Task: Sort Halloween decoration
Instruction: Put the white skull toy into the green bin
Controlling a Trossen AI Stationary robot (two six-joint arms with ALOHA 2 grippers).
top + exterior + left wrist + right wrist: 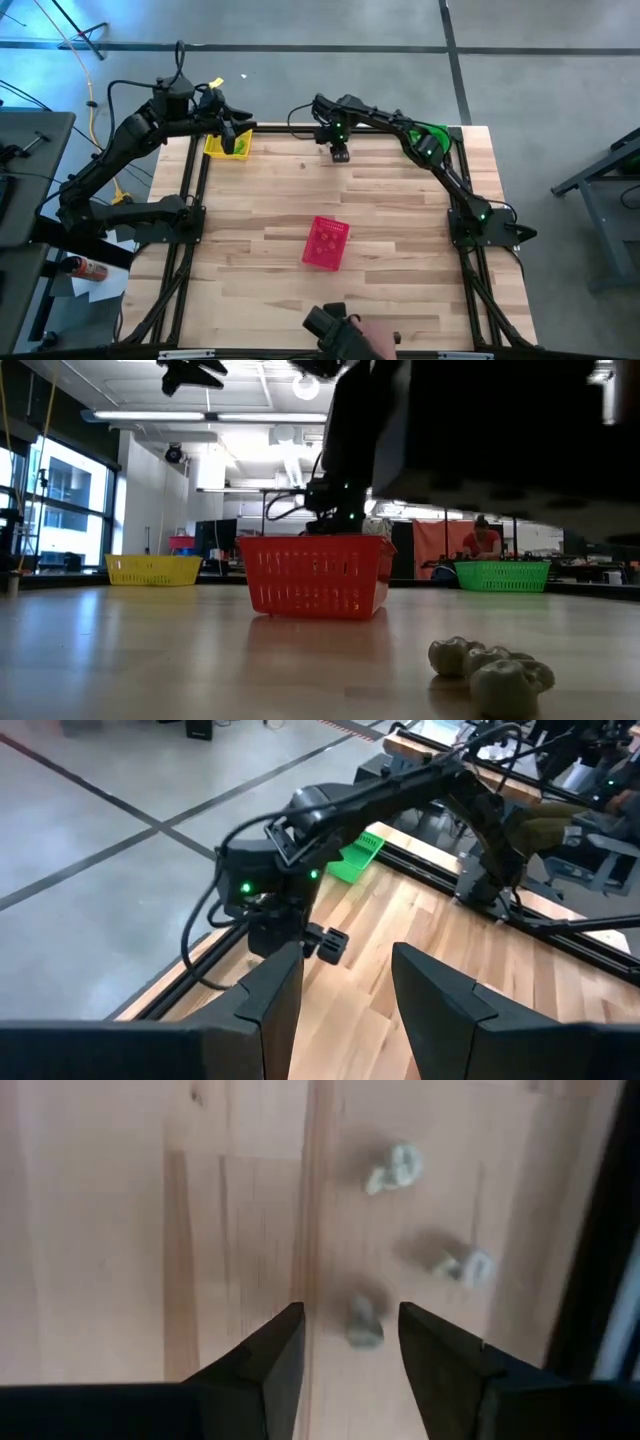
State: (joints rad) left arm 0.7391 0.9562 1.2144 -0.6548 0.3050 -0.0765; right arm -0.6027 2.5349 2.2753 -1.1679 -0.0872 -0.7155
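Note:
Three small pale greenish Halloween decoration trinkets lie on the wood near the table's far edge: one [395, 1168], a second [465, 1265] and a third [363, 1325]. My right gripper [350, 1315] [340, 153] points down over them, open. Its fingertips stand on either side of the third trinket, apart from it. A clump of pale trinkets [490, 665] lies near the table's front edge. My left gripper [345, 955] [232, 135] hangs open and empty above the yellow basket [227, 146] at the far left.
A pink-red mesh basket [326, 243] [315, 575] stands at the table's middle. A green basket [432, 138] [355, 860] sits at the far right corner, under the right arm. A dark object [330, 325] and a person's hand [375, 340] are at the front edge.

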